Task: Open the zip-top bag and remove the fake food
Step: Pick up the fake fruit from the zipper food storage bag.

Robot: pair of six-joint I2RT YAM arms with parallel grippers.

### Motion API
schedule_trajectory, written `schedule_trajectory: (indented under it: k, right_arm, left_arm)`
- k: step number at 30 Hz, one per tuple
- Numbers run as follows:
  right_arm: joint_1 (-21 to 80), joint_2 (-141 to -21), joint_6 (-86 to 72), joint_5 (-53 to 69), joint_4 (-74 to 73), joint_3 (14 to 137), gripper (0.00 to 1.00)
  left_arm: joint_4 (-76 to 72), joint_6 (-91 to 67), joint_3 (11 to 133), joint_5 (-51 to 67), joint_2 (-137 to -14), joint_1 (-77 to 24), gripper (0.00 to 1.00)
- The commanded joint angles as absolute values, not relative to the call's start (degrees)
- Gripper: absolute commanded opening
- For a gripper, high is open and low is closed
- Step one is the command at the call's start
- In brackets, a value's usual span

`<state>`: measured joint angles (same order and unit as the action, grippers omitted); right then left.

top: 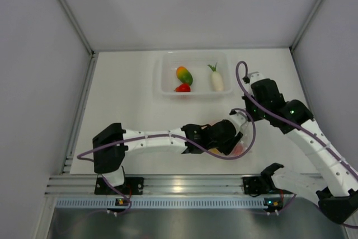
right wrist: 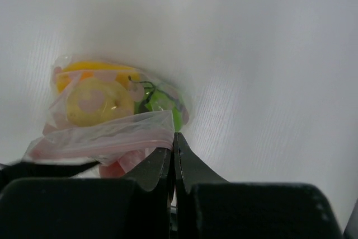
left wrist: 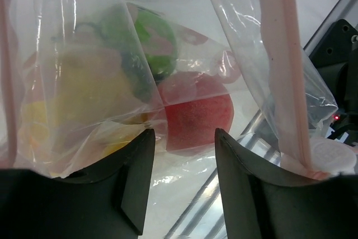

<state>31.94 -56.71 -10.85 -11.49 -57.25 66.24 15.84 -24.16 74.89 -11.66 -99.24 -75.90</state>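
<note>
The zip-top bag (top: pixel 244 141) lies near the front edge, between the two grippers. My right gripper (right wrist: pixel 174 138) is shut on its upper edge by the pink zip strip (right wrist: pixel 100 141), as the top view (top: pixel 241 117) also shows. My left gripper (left wrist: pixel 184 132) is open, its fingers (left wrist: pixel 134 172) between the two pink strips at the bag's mouth (top: pixel 228 138). Ahead of it, behind plastic, lie a red piece (left wrist: pixel 198 117), a yellow piece (left wrist: pixel 84 93) and a green piece (left wrist: pixel 152 43). The right wrist view shows the yellow (right wrist: pixel 95 102) and green (right wrist: pixel 162 104) food in the bag.
A rigid clear tub (top: pixel 168 85) stands at the back middle, holding an orange-green fruit (top: pixel 184 75), a red piece (top: pixel 182 88) and a white radish (top: pixel 216 80). The metal rail (top: pixel 179 184) runs along the front edge. Grey walls enclose the table on three sides.
</note>
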Motion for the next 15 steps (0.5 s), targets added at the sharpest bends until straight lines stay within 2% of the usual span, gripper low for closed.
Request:
schedule_trajectory:
  k: [1,8,12,15]
  right_arm:
    - [33.0,-55.6,-15.1,-4.8,-48.6,67.2,0.00]
    - [33.0,-55.3,-15.9,-0.4,-46.9,65.7,0.00]
    - [33.0,-54.3,-16.8,3.0,-45.5,65.0,0.00]
    - [33.0,-52.8,-18.3,4.7,-44.6,64.9,0.00]
  left_arm:
    - [9.6,-22.9,76.0,-0.9,-104.0,-77.6,0.30]
    - [6.0,-23.8,74.2,-1.1,-104.7,-79.3,0.30]
    - [4.7,-23.6,74.0,-2.7,-104.8,-80.0,0.34]
    - [4.8,-24.0,74.3,-5.2,-106.5,-80.0,0.32]
